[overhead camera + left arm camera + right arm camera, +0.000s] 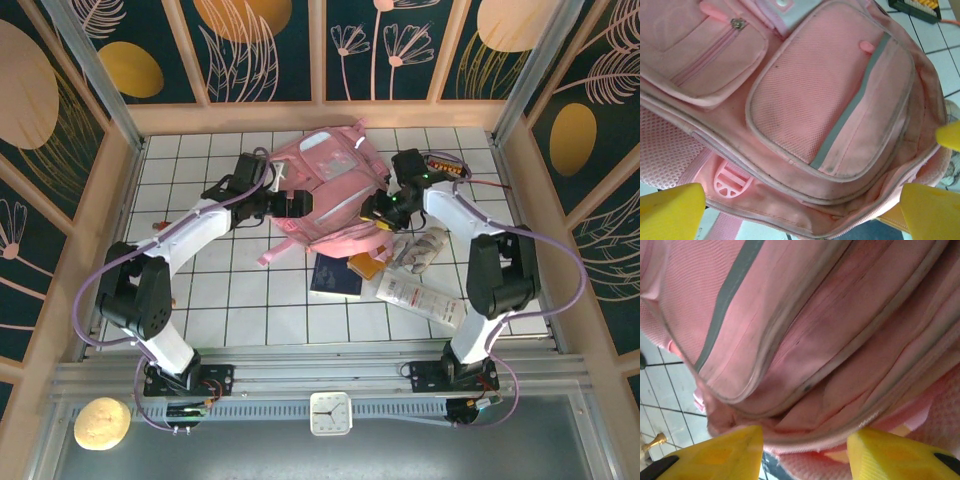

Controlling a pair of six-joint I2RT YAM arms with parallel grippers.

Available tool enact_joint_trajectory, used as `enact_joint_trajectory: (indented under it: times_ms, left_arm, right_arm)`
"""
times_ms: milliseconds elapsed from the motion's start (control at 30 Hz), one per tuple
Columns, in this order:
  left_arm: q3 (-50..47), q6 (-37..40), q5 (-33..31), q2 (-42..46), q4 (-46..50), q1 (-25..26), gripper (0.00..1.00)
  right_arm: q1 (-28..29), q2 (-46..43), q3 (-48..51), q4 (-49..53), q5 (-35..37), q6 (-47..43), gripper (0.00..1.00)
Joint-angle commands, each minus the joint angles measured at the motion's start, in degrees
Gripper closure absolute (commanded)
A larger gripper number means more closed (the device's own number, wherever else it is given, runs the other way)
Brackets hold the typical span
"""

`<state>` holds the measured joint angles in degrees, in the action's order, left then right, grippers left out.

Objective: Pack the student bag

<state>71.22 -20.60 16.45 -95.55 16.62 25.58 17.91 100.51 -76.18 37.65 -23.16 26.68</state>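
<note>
The student bag (325, 178), a soft pink backpack, lies at the back middle of the white tiled table. My left gripper (293, 203) is at its near left edge. It is wide open, and in the left wrist view its yellow fingers (670, 212) stand either side of the bag's open rim (805, 200) without touching it. My right gripper (378, 212) is at the bag's near right corner. Its jaws (805, 455) are apart, with the bag's pink rim (810, 437) across the gap. A mesh pocket with a grey strip (830, 110) faces the left wrist camera.
In front of the bag lie a dark blue book (335, 275), an orange book (366, 265), a white packet (418, 298) and a crumpled cloth (422, 248). A black-and-orange device (445, 165) sits at the back right. Wooden walls (120, 200) enclose the table.
</note>
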Motion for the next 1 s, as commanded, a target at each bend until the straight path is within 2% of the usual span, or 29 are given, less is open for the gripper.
enact_joint_trajectory:
  times_ms: [0,100,333,433,567,767,967]
  left_arm:
    - [2.72,6.53,-2.00,-1.51,3.92,0.51,0.03]
    - [2.96,7.80,-2.97,-1.49,4.38,0.74,0.03]
    - [3.17,9.23,-3.27,-1.22,4.43,0.79,0.04]
    - [3.22,10.41,-3.09,-1.38,4.56,0.87,0.04]
    - [3.55,14.79,-1.56,-1.27,4.38,1.40,0.05]
    - [7.16,22.11,0.07,-1.57,4.14,5.71,0.05]
    - [11.91,23.23,-0.27,-4.83,3.75,8.00,0.05]
  right_arm:
    - [-1.35,2.71,-3.37,2.01,1.80,-2.64,0.52]
    - [-2.09,5.34,-5.55,3.36,1.98,-3.71,0.53]
    - [-2.71,8.84,-8.90,4.65,0.58,-4.09,0.77]
    - [-2.74,9.53,-10.48,5.59,0.27,-4.11,0.81]
    - [-2.63,9.15,-12.50,6.73,-0.19,-3.33,1.00]
    - [-0.28,6.78,-21.34,6.12,-2.86,2.15,1.00]
    - [1.80,8.19,-31.84,6.13,-6.03,7.14,1.00]
